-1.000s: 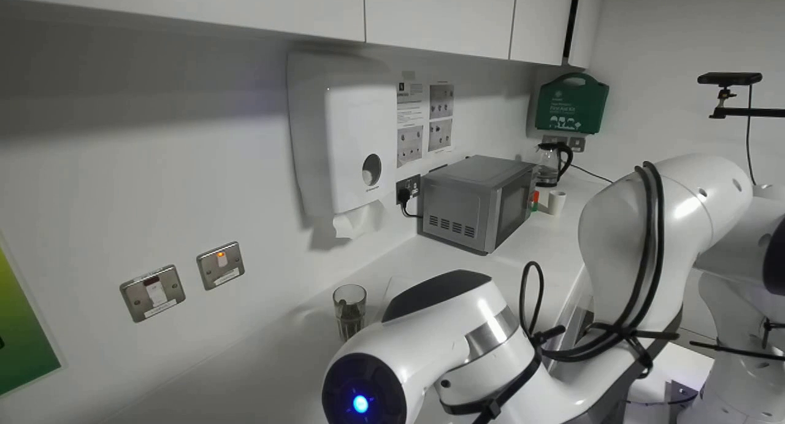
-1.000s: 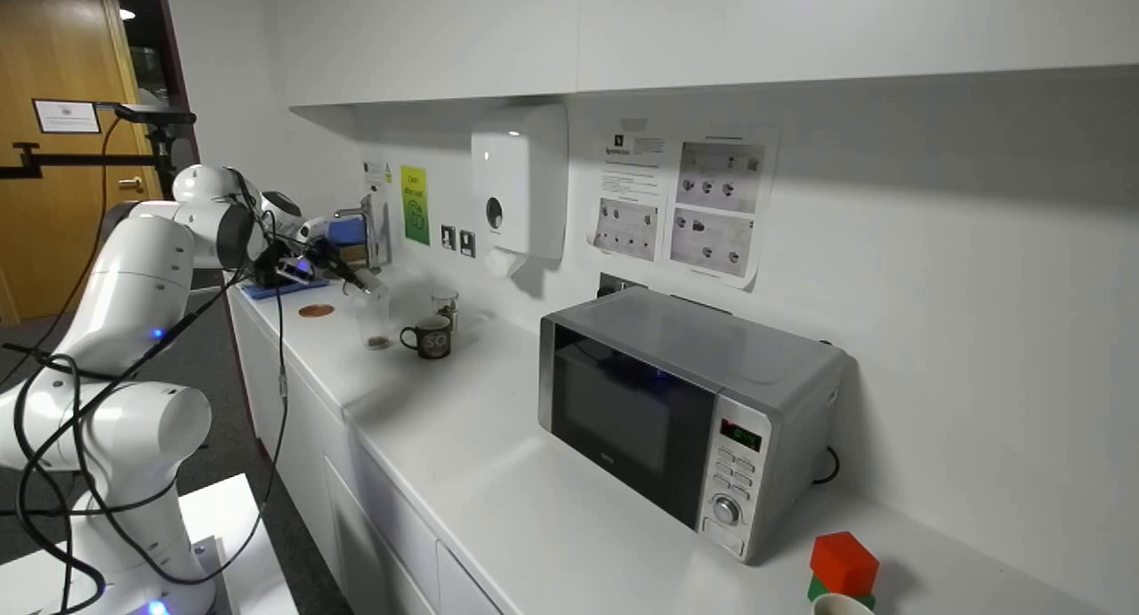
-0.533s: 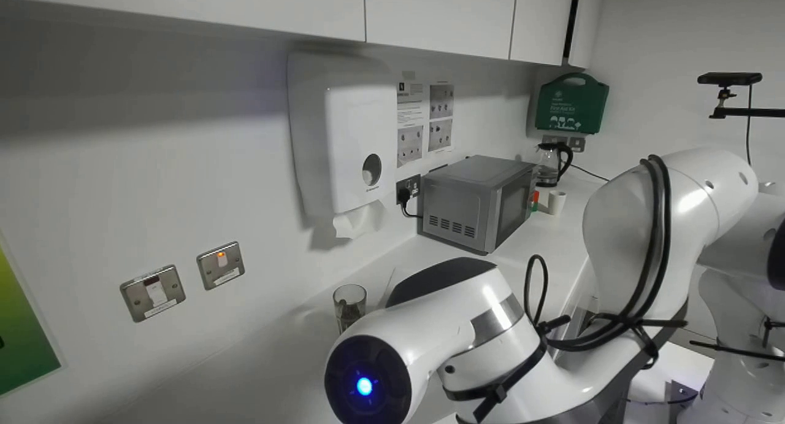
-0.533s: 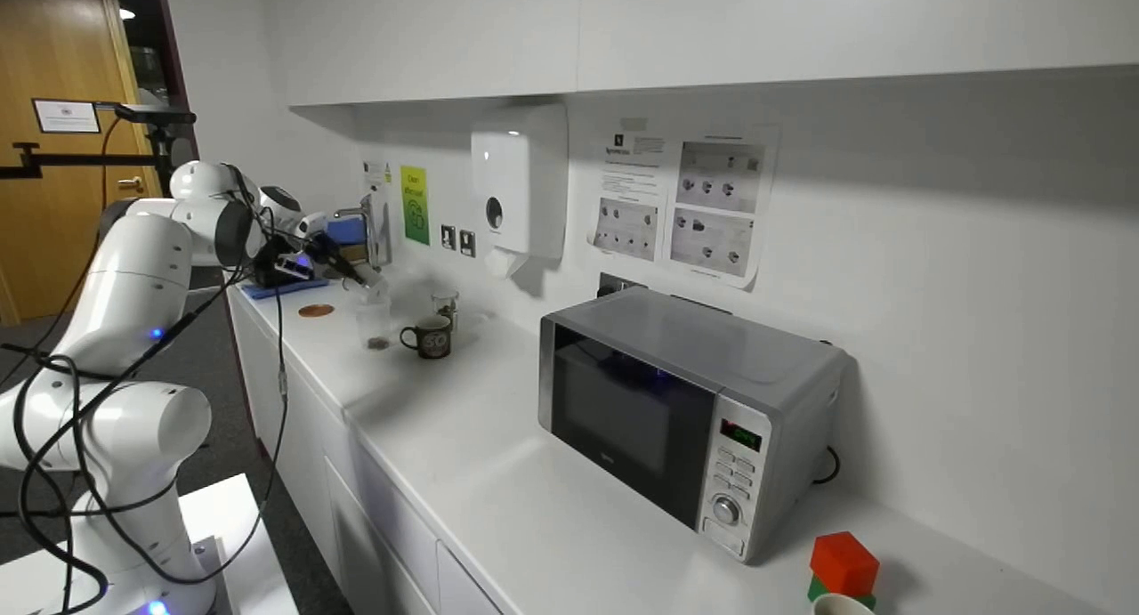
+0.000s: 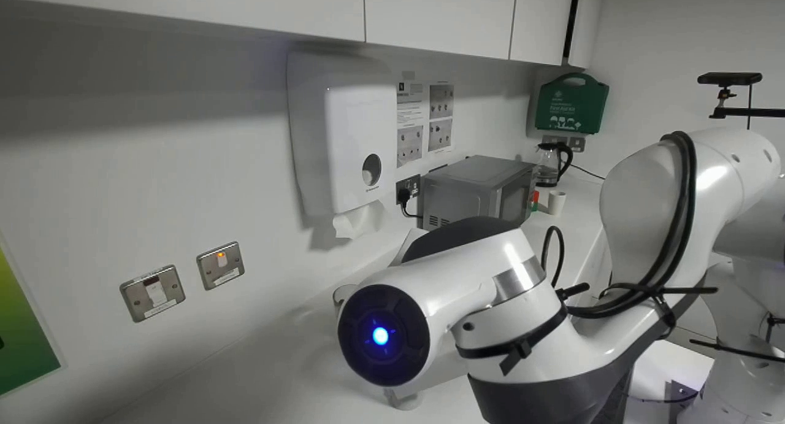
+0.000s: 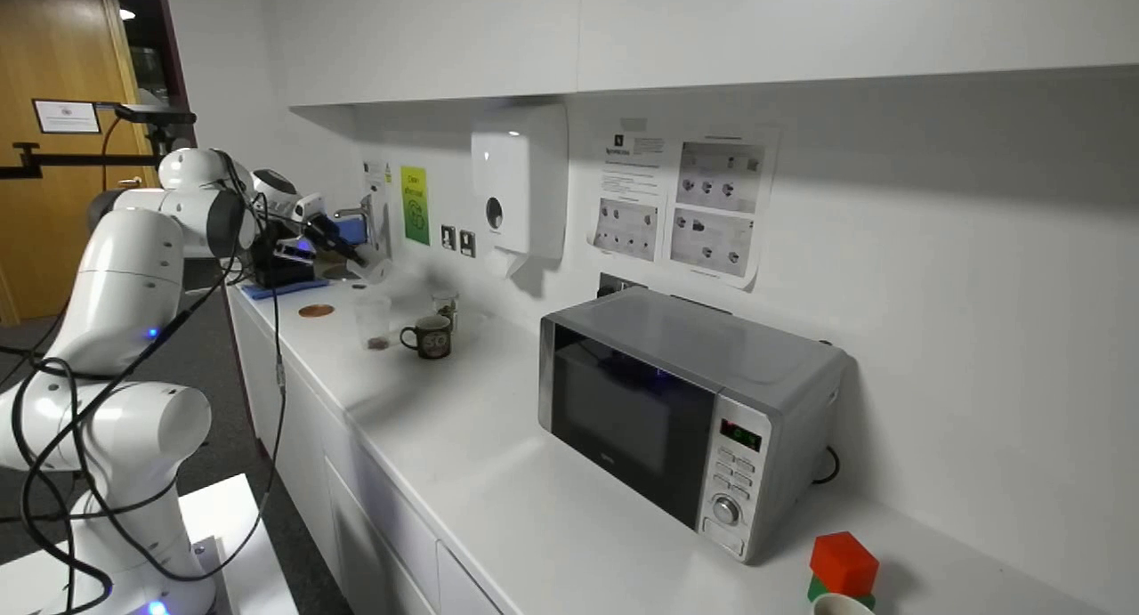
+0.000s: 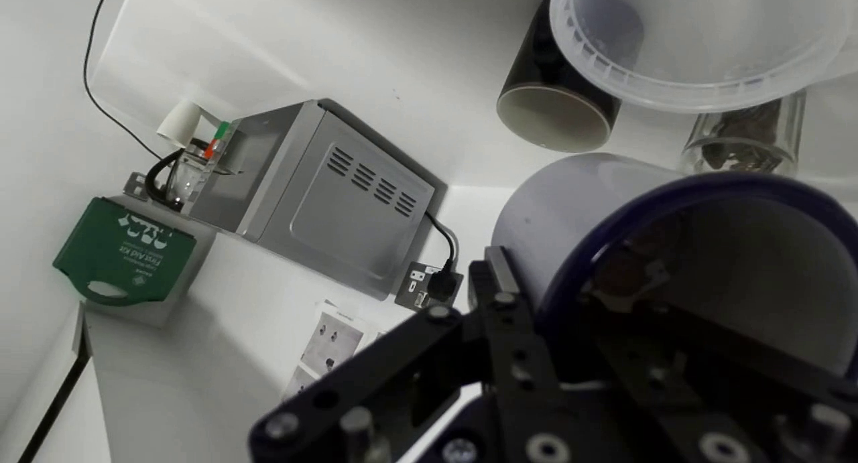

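- White round mug with a dark blue rim [image 7: 710,269]: it fills the right of the wrist view, open mouth facing the camera.
- In the same view the jaws are drawn together, clamped on the white mug at its side; whether on wall or handle cannot be told.
- Past it there: a translucent plastic tub with a ribbed round rim [image 7: 690,96], partly covering a black mug with a pale inside [image 7: 556,111], and a clear drinking glass [image 7: 744,138] with something dark in it.
- Farther back in the wrist view: a grey box-shaped microwave oven [image 7: 322,195], a green plastic first aid case [image 7: 124,252] and a small white cup [image 7: 179,123].
- In an exterior view the white jointed robot arm [image 6: 133,286] reaches over the long white tabletop [image 6: 480,437], the white mug tilted in mid-air near the tub; the black mug stands just beside the glass.
- Also in that view, a flat round brown disc [image 6: 316,311] lies on the tabletop, and a red block [image 6: 844,564] sits on a green block [image 6: 816,588].
- In an exterior view a dark round joint cap [image 5: 383,335] with a blue light hides the jaws and most of the glass.
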Motion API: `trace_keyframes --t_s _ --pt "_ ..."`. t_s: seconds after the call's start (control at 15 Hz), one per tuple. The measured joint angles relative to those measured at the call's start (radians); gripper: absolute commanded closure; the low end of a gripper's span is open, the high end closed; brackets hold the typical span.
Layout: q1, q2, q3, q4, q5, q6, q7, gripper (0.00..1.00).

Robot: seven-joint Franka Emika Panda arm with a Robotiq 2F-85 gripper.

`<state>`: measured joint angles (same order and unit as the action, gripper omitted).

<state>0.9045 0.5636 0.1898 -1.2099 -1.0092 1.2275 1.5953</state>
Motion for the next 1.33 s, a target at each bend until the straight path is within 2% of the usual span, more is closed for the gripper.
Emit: trace_keyframes --t_s 0.8,1.33 --pt "-0.004 0.004 -0.037 -0.139 -0.034 -0.02 0.008 0.98" --pt "0.003 0.012 -0.036 -0.181 -0.085 -0.094 0.016 0.98"
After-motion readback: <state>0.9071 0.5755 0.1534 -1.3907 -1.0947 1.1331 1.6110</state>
